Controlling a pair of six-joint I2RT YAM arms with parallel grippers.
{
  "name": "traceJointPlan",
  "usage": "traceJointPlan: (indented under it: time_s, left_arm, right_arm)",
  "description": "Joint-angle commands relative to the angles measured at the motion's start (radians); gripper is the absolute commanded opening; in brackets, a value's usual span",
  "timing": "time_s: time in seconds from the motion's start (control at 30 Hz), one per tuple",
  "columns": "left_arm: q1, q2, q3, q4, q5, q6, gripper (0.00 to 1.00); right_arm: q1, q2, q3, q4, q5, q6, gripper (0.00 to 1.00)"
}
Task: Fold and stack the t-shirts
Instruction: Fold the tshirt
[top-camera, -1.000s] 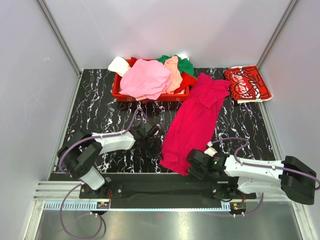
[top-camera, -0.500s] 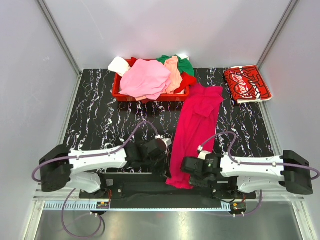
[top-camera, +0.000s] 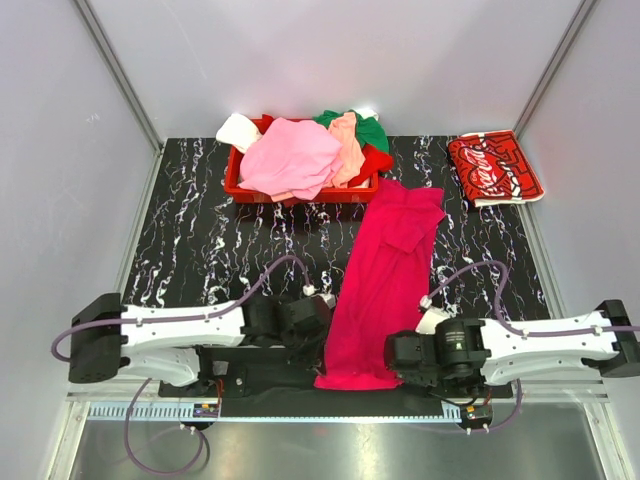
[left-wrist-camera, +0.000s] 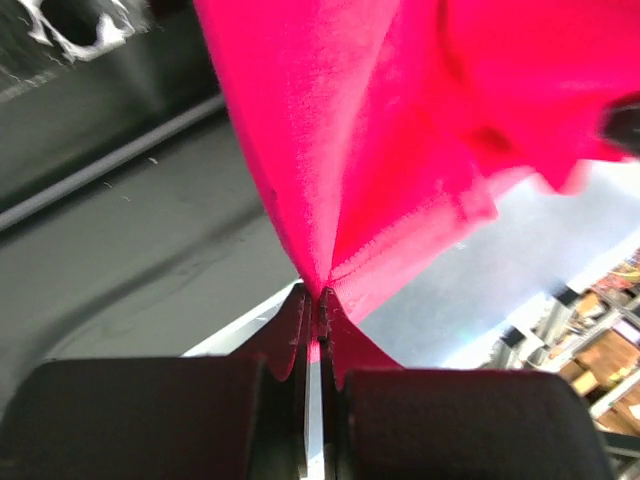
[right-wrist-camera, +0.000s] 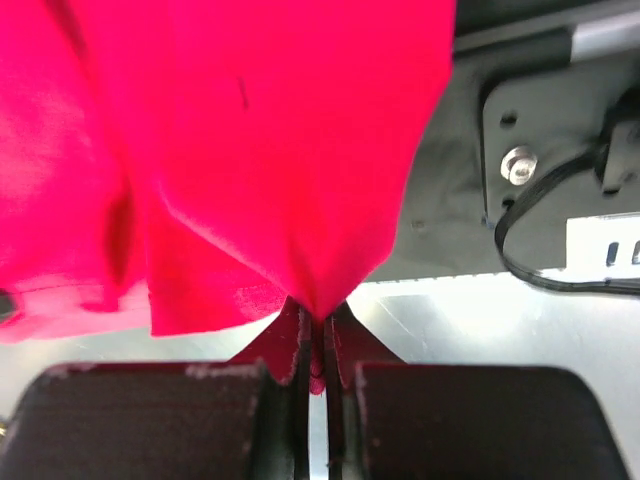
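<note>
The magenta t-shirt (top-camera: 385, 270) lies stretched lengthwise from the basket down over the table's near edge. My left gripper (top-camera: 322, 330) is shut on its near left corner; the cloth (left-wrist-camera: 360, 150) fans out from the jaws. My right gripper (top-camera: 398, 357) is shut on its near right corner, and the cloth (right-wrist-camera: 270, 150) hangs from those jaws too. A folded red Coca-Cola t-shirt (top-camera: 493, 167) lies at the back right. Pink (top-camera: 292, 157), peach (top-camera: 349, 145), green (top-camera: 371, 130) and white (top-camera: 238, 130) tees are piled in the basket.
The red plastic basket (top-camera: 237, 186) stands at the back centre-left on the black marbled table (top-camera: 200, 250). Grey walls close in on both sides. The metal base rail (top-camera: 300, 385) runs along the near edge under both arms.
Both grippers have pulled the magenta shirt's near hem toward the near edge, dragging the shirt straighter and away from the basket. Both arms have drawn back toward their bases.
</note>
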Motion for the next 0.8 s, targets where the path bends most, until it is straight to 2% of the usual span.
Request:
traceJointPlan:
  time_s: [0.0, 0.17, 0.37, 0.47, 0.5, 0.53, 0.6, 0.7, 0.77]
  left_arm:
    - [0.028, 0.08, 0.091, -0.065, -0.007, 0.097, 0.0]
    - [0.099, 0.191, 0.274, -0.137, -0.01, 0.231, 0.0]
    - [0.218, 0.264, 0.427, -0.217, 0.019, 0.355, 0.0]
    - [0.283, 0.303, 0.458, -0.228, 0.051, 0.403, 0.0]
    - [0.293, 0.314, 0.481, -0.228, 0.059, 0.413, 0.0]
    - [0.316, 0.336, 0.49, -0.228, 0.071, 0.435, 0.0]
    - [0.336, 0.355, 0.513, -0.223, 0.077, 0.444, 0.0]
    - [0.369, 0.392, 0.529, -0.203, 0.091, 0.464, 0.0]
    - [0.389, 0.423, 0.549, -0.183, 0.109, 0.479, 0.0]
  right_arm:
    - [0.006, -0.08, 0.04, -0.115, 0.206, 0.115, 0.0]
    - [0.002, -0.157, 0.092, -0.159, 0.404, 0.086, 0.0]
    - [-0.061, -0.14, 0.178, -0.175, 0.519, -0.06, 0.0]
    - [-0.171, -0.149, 0.18, -0.091, 0.53, -0.24, 0.0]
    - [-0.214, -0.148, 0.181, -0.031, 0.524, -0.358, 0.0]
    - [-0.297, -0.137, 0.183, -0.002, 0.516, -0.415, 0.0]
    - [-0.386, -0.122, 0.189, 0.05, 0.495, -0.551, 0.0]
    - [-0.517, -0.108, 0.189, 0.145, 0.44, -0.696, 0.0]
    - [-0.572, -0.088, 0.189, 0.164, 0.412, -0.722, 0.0]
